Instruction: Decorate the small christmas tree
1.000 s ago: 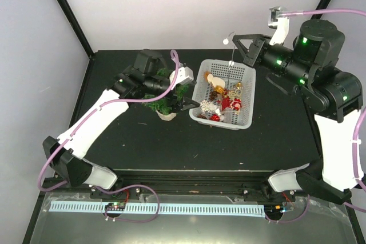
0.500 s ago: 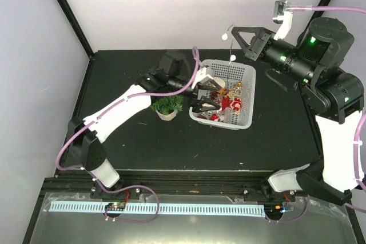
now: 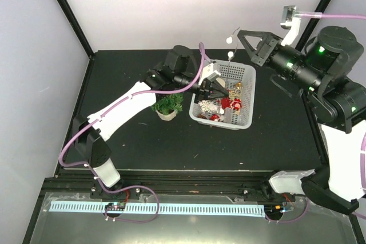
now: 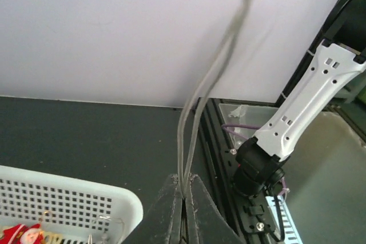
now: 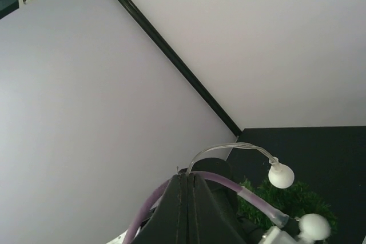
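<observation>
Clear bulb wire (image 5: pixel 229 148) between tips of right claw (image 5: pixel 186 176)

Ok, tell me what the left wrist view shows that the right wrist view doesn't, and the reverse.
Left wrist only: a corner of the white basket with a red ornament inside, and the right arm's white link.
Right wrist only: the small christmas tree and two white bulbs on the strand.
Both: the pale wall, the dark table, and each camera's own fingers, the left gripper and the right gripper, shut on the thin light strand.
</observation>
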Robot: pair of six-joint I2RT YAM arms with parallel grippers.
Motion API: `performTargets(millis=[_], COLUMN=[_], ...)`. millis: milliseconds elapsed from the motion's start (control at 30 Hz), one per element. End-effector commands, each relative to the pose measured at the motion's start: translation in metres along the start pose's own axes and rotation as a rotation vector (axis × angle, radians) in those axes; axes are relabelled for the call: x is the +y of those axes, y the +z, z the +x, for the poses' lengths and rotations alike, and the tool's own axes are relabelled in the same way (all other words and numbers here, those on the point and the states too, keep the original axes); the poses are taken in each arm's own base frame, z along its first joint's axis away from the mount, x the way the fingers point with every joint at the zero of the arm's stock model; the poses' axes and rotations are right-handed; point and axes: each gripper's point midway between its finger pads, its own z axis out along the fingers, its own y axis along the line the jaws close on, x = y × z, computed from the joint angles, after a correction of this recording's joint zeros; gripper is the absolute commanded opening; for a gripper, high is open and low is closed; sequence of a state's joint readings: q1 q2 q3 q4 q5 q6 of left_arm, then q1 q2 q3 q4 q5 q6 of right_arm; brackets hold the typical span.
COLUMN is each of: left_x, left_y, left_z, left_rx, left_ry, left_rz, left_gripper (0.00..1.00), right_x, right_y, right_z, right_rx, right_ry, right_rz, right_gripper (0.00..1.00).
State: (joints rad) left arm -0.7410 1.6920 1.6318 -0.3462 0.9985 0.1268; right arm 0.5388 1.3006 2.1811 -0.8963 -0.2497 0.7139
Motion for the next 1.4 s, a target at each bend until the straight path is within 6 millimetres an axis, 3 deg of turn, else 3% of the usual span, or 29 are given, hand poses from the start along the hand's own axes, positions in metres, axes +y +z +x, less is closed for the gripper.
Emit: performTargets(millis=[0,400,567,733,1033,1367], left_x=[-0.018,-0.07,-0.093,-0.118,-0.162,-0.181], left_y=[-0.028,-0.105,-0.12,-0.146,-0.207,-0.234], left_z=[-0.038,-0.159,-0.163,-0.177,-0.252,-0.263], left_rx=[-0.007,-0.05,-0.014,-0.046,-0.288,-0.325], left_ry=[0.144,0.545,0.699,0.788,0.995,1.06], left_rz=[-0.113,-0.4,-0.463,-0.528,-0.762,-0.864], left_gripper=[0.02,0.01,0.02,0.02,0.01,0.02], right_x=[0.011,0.014,0.019,0.031,0.046,0.057], right_y=[-0.027,-0.06,-0.067,-0.073,-0.076,-0.056], right_z=[-0.016,-0.01,-0.002,-0.007,-0.023,-0.026], right_rx=[-0.092,-0.16,-0.15,-0.147,-0.193,-0.176], right_ry=[-0.058,-0.103,-0.108,-0.113,-0.126,-0.114], right_rz=[-0.01,-0.044,-0.086,-0.115,-0.159,-0.238], right_gripper=[0.01,0.01,0.01,0.01,0.01,0.01])
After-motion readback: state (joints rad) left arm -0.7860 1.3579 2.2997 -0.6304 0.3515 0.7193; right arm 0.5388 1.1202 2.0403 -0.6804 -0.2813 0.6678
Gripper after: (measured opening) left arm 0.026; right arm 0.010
